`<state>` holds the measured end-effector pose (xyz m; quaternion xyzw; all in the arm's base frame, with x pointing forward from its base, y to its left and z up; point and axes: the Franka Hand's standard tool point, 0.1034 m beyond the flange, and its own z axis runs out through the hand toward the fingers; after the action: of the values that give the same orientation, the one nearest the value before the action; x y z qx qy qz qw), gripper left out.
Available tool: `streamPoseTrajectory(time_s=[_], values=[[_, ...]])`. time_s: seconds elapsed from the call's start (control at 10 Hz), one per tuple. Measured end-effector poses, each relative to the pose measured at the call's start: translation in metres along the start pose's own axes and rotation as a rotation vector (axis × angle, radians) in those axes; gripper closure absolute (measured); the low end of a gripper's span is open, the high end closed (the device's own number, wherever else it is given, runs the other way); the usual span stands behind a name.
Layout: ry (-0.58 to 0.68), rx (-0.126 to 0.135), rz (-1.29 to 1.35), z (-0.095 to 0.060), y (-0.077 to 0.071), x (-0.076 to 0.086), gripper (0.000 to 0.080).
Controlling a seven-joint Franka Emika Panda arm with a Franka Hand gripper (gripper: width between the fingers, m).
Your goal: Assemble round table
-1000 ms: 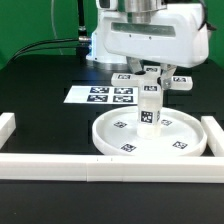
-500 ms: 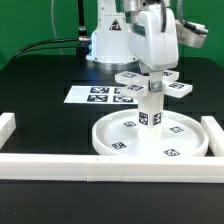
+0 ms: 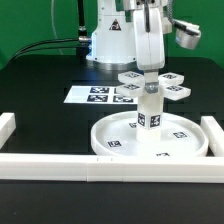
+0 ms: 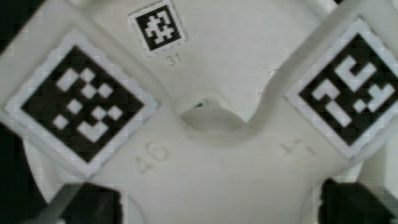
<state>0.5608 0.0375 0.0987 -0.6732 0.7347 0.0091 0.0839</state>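
Observation:
The large round rimmed disc (image 3: 105,150) lies flat on the black table. The short cylindrical leg (image 3: 149,112) stands upright at its centre. The cross-shaped knobbed base (image 3: 172,86) sits on top of the leg, its tagged arms spread level. My gripper (image 3: 149,76) comes straight down from above and is shut on the base's middle. In the wrist view the base (image 4: 214,90) fills the picture with three tags showing. My gripper (image 4: 222,205) has one dark fingertip (image 4: 80,205) on each side of the white hub.
The marker board (image 3: 98,96) lies behind the disc toward the exterior view's left. White border rails run along the front (image 3: 60,167), the left (image 3: 6,128) and the right (image 3: 213,132). The robot's white pedestal (image 3: 105,45) stands at the back.
My hand has turned about its vertical axis, from broadside to narrow in the exterior view. The cross-shaped base has turned with it on top of the leg. The disc has turned too.

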Motion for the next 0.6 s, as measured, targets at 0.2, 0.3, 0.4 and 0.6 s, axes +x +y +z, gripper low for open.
streamPoseTrajectory(time_s=[0.2, 0.3, 0.4, 0.6], values=[[-0.018, 0.002, -0.071, -0.0145, -0.0040, -0.0035, 0.0157], [-0.015, 0.001, -0.098, -0.0112, -0.0027, -0.0029, 0.0152], [-0.014, -0.003, -0.100, -0.0093, -0.0017, -0.0032, 0.0152], [-0.014, -0.003, -0.184, -0.0090, -0.0016, -0.0032, 0.0150]])
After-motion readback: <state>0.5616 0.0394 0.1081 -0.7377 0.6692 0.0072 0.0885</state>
